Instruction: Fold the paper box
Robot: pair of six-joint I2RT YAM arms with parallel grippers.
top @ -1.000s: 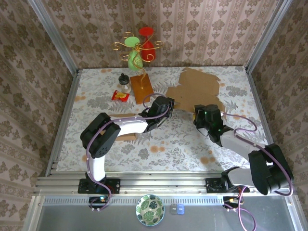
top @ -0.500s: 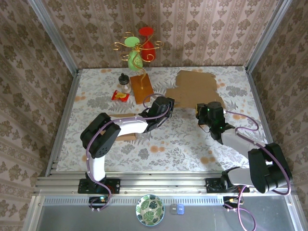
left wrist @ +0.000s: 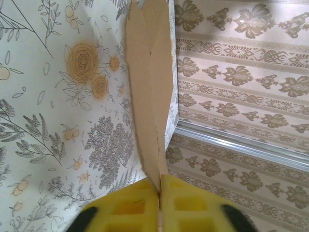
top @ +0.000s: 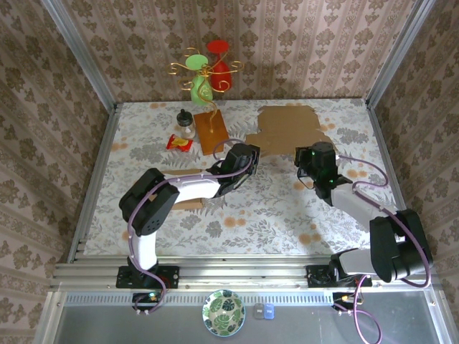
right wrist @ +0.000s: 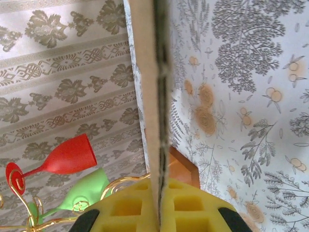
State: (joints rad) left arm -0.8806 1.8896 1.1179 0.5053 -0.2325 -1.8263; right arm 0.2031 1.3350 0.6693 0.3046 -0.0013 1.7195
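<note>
**Two tools pinch the flat box**

Both tools are squeezed shut on the paper box (left wrist: pixel 149 92), one on each side of it. The yellow pads of the left tool (left wrist: pixel 159 189) clamp a thin edge. The brown sheet runs straight out ahead of this tool, with the flowery bench (left wrist: pixel 72 121) on its left. The right tool (right wrist: pixel 158 193) pinches the other edge the same way. I think they hold both sides so the sheet cannot slip while it bends along its lines. Far past the right tool stand a red glass (right wrist: pixel 67 155) and a green glass (right wrist: pixel 89 189).
</note>
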